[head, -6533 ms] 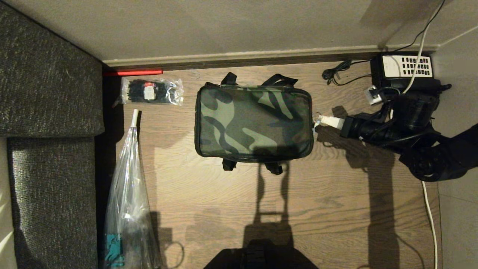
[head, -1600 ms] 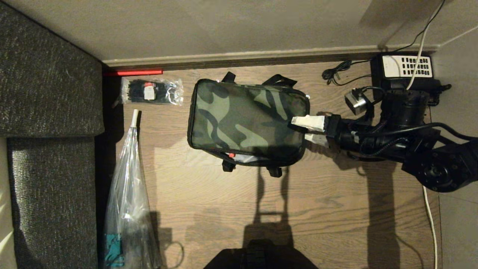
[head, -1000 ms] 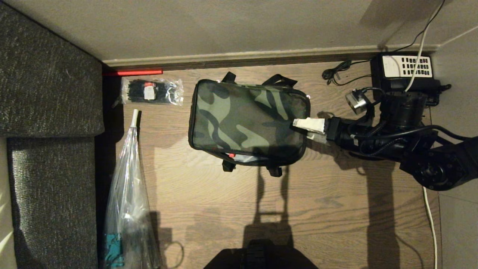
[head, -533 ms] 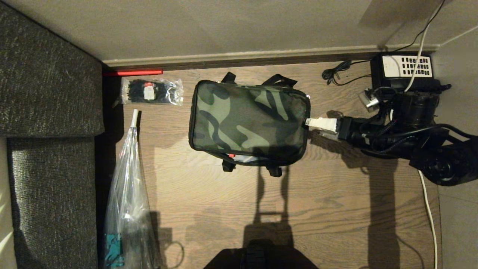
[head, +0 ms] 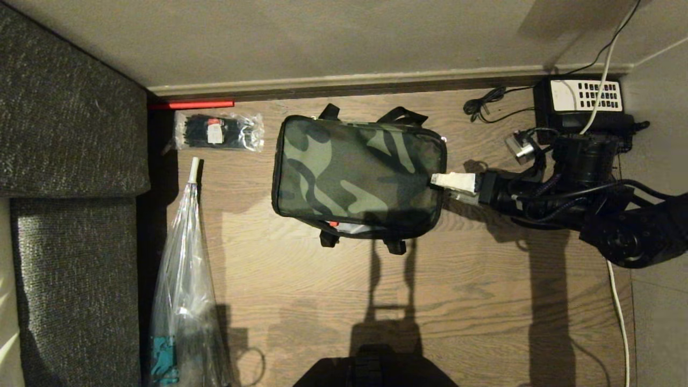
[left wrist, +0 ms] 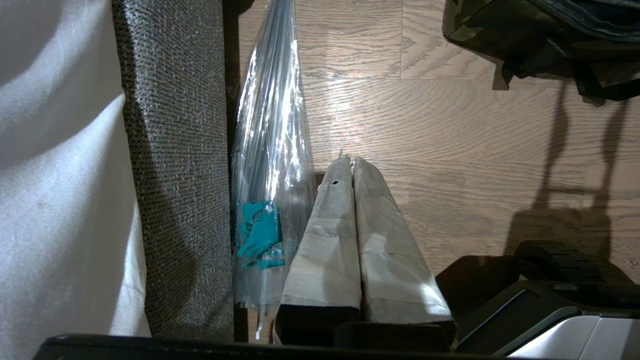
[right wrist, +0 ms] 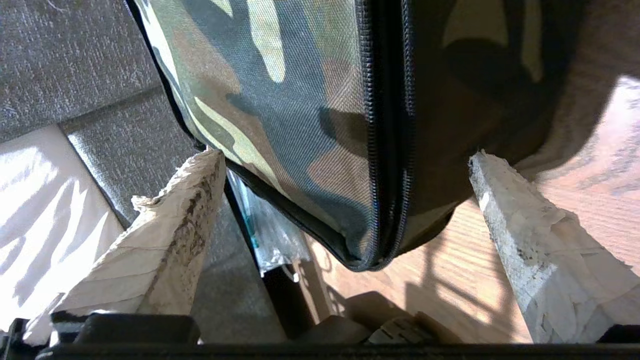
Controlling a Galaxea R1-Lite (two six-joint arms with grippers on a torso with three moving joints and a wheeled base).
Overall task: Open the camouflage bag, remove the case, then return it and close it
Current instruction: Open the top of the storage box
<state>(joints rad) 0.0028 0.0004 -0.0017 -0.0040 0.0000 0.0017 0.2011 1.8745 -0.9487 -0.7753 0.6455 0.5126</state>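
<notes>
The camouflage bag (head: pixel 357 172) lies on the wooden floor near the wall, its black straps sticking out at the far and near sides. Along its near edge the lid gapes a little, showing a red spot (head: pixel 333 223) and a pale strip. The case is hidden inside. My right gripper (head: pixel 442 187) is at the bag's right end, open, its taped fingers on either side of the lid's edge. In the right wrist view the zipper (right wrist: pixel 390 125) runs between the wide-apart fingers (right wrist: pixel 175 225). My left gripper (left wrist: pixel 348 162) is parked low by the robot's base, shut and empty.
A grey sofa (head: pixel 70 161) fills the left. Beside it lie a plastic-wrapped umbrella (head: pixel 183 290), a packet of black cable ties (head: pixel 217 131) and a red stick (head: pixel 191 104). A black telephone with white keypad (head: pixel 583 99) and cables sit at the back right.
Since the earliest frame the lid has shifted and gapes at the near edge. In the last second my right gripper moved slightly left, further over the bag's right edge.
</notes>
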